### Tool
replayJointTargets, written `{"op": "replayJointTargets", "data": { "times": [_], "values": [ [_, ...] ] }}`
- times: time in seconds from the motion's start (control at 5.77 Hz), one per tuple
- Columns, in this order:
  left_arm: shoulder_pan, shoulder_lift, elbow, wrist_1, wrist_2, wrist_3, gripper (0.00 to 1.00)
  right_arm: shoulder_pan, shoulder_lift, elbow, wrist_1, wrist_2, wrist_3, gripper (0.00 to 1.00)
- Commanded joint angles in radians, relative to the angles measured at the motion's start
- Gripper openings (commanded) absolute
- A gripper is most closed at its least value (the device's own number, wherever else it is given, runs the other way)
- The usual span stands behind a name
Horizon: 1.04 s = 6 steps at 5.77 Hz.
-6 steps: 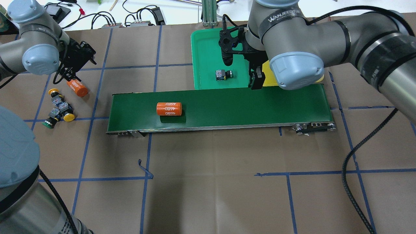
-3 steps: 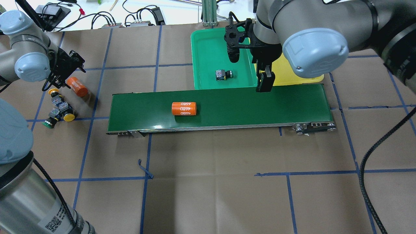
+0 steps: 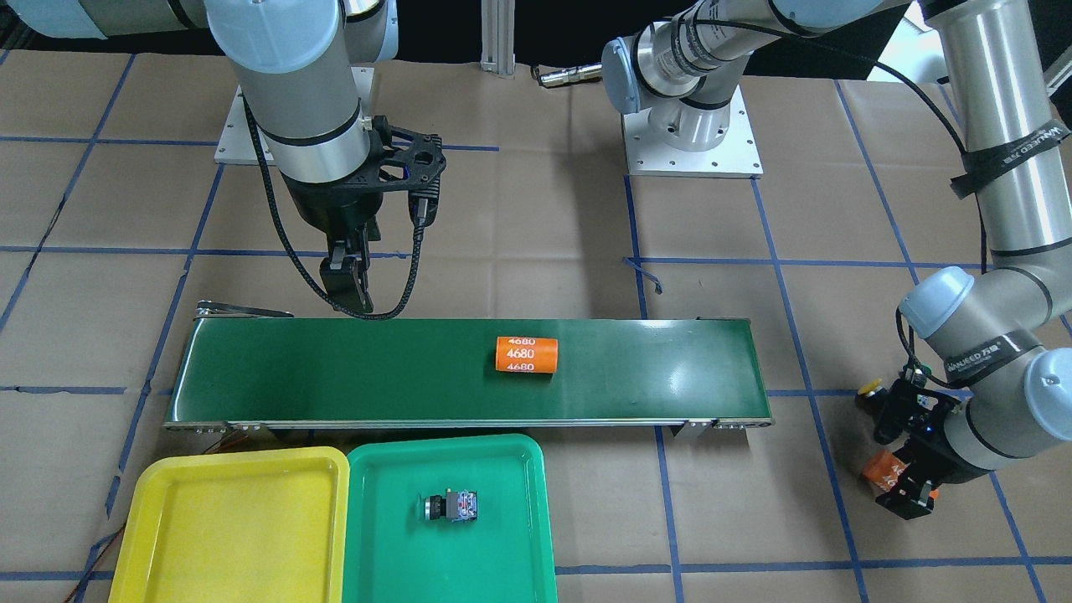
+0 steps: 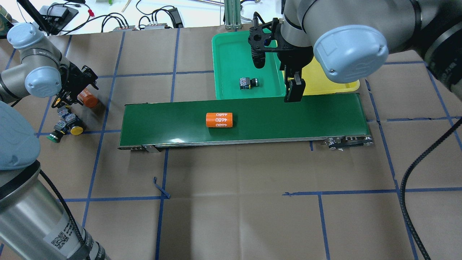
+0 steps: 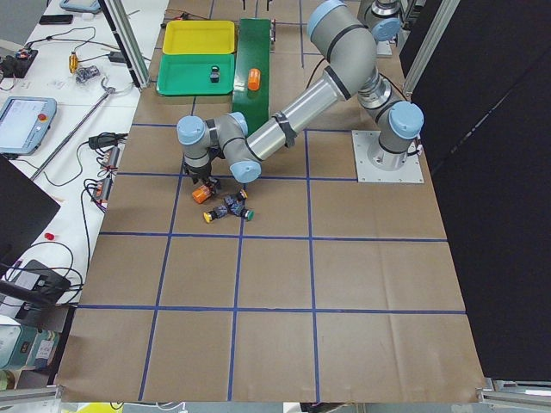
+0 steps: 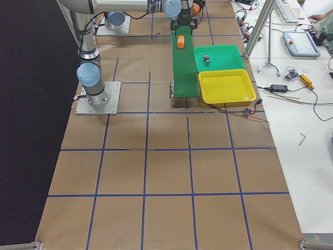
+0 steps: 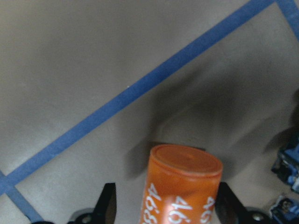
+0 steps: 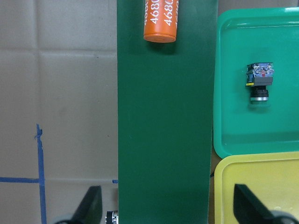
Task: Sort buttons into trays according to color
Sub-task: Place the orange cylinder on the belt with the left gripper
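One button (image 3: 452,507) lies inside the green tray (image 3: 502,557), yellow tray (image 3: 234,528) alongside

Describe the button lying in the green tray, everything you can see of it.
The button is a blocky grey-black switch body with red and blue bits at its back end and a round dark-looking cap. It lies on its side on the floor of the green tray, cap pointing toward the yellow tray, clear of the rims. Only the tray touches it.
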Motion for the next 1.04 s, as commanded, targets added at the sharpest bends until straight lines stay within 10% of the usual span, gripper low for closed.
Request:
{"op": "replayJointTargets", "data": {
  "times": [0.0, 0.87],
  "values": [
    [0.001, 0.006, -0.006, 0.007, 0.006, 0.001, 0.14, -0.001, -0.001, 0.013, 0.002, 0.000, 0.000, 1.00],
    [-0.135, 0.323, -0.204, -0.165, 0.046, -0.534, 0.05, -0.001, -0.001, 0.002, 0.054, 0.001, 0.001, 1.00]
  ]
}}
